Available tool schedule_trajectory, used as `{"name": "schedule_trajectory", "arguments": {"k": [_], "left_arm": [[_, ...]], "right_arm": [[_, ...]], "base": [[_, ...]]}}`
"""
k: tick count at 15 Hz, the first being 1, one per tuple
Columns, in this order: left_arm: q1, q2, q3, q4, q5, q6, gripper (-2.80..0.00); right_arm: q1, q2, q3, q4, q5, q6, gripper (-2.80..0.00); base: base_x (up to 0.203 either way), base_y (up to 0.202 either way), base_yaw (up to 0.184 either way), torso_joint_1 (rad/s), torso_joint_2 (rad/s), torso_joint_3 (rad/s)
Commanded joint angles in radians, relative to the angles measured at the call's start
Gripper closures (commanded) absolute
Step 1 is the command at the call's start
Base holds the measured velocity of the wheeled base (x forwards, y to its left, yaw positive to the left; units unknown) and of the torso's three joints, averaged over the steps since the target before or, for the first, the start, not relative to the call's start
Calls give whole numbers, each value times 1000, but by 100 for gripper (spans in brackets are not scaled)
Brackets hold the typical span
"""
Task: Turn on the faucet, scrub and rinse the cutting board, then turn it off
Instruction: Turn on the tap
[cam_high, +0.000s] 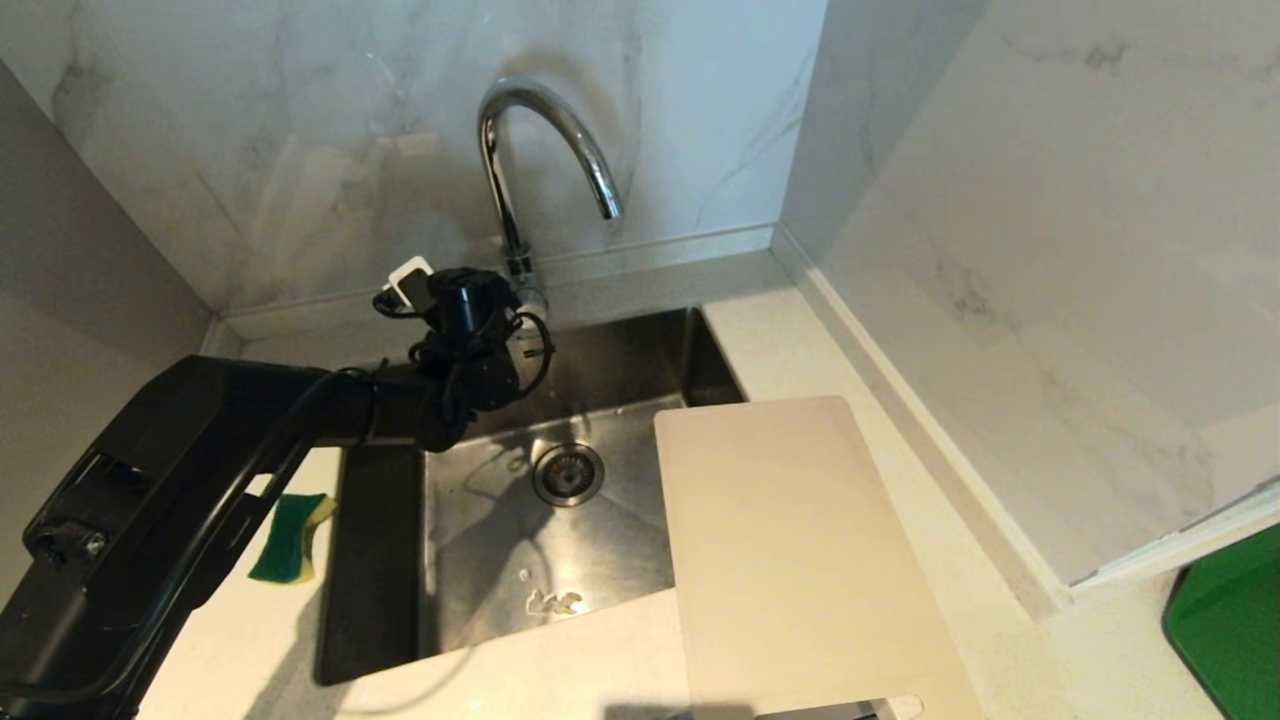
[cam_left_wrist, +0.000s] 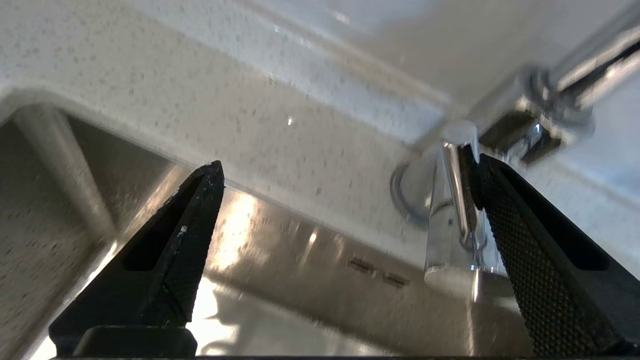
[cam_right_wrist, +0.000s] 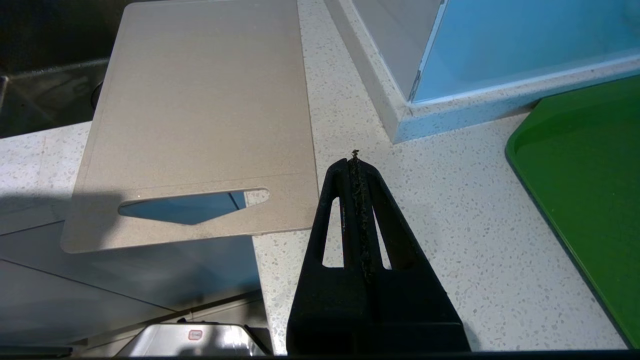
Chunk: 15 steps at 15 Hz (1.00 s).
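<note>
The chrome gooseneck faucet (cam_high: 545, 130) stands behind the sink, and no water shows at its spout. My left arm's wrist (cam_high: 468, 345) reaches over the sink's back edge to the faucet's base. My left gripper (cam_left_wrist: 347, 165) is open wide, and one finger (cam_left_wrist: 525, 235) lies right beside the thin lever (cam_left_wrist: 456, 195) on the faucet's base (cam_left_wrist: 440, 240). The cream cutting board (cam_high: 790, 550) lies flat on the counter right of the sink, its far corner over the basin. My right gripper (cam_right_wrist: 355, 155) hangs shut and empty over the counter, near the board's (cam_right_wrist: 200, 100) slot-handle end.
A green-and-yellow sponge (cam_high: 290, 535) lies on the counter left of the steel sink (cam_high: 610, 545). A drain (cam_high: 567, 473) sits in the basin's middle. Marble walls close in behind and to the right. A green tray (cam_high: 1230, 620) lies at the far right.
</note>
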<state>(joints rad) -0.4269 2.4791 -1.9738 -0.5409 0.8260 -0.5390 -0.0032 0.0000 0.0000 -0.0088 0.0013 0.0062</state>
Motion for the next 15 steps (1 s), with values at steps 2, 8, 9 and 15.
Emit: {"name": "schedule_trajectory", "arguments": {"k": [2, 8, 9, 15], "left_arm": [[-16, -26, 15, 67, 4, -27, -280], [-29, -46, 15, 229, -54, -138, -280], [-29, -49, 15, 239, -63, -151, -280], [-30, -70, 15, 237, -71, -171, -280]], "right_arm": [[0, -1, 0, 0, 0, 0, 0], [0, 0, 0, 0, 0, 0, 0], [0, -1, 0, 0, 0, 0, 0], [0, -2, 0, 0, 0, 0, 0]], "base": [[0, 0, 0, 0, 0, 0], [0, 0, 0, 0, 0, 0], [0, 0, 0, 0, 0, 0], [0, 0, 0, 0, 0, 0]]}}
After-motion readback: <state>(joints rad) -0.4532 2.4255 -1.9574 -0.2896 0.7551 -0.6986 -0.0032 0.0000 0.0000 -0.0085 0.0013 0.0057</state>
